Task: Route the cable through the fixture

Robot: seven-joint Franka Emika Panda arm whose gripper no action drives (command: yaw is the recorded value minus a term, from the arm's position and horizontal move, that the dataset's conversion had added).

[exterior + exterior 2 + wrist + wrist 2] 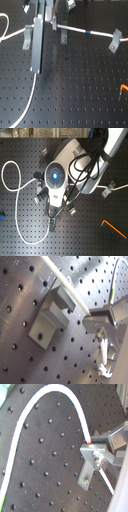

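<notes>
Hand: hand (90, 445) was seen pinched on the cable (30, 414).
Done: cable was laid through clips (63, 35) beyond the hand.
Left: the clip (50, 318) beside the hand was not yet threaded.

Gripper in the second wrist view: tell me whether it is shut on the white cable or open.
Shut on the thin white cable: the metal gripper has the cord entering between its closed fingertips.

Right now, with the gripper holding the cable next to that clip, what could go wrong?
The gripper pinches the white cable right at its fingertips, so it might slip free under tension. The cable runs across the edge of the grey clip fixture in the first wrist view, so it could ride over the slot rather than seat in it. The slack loop in the second exterior view might snag.
</notes>
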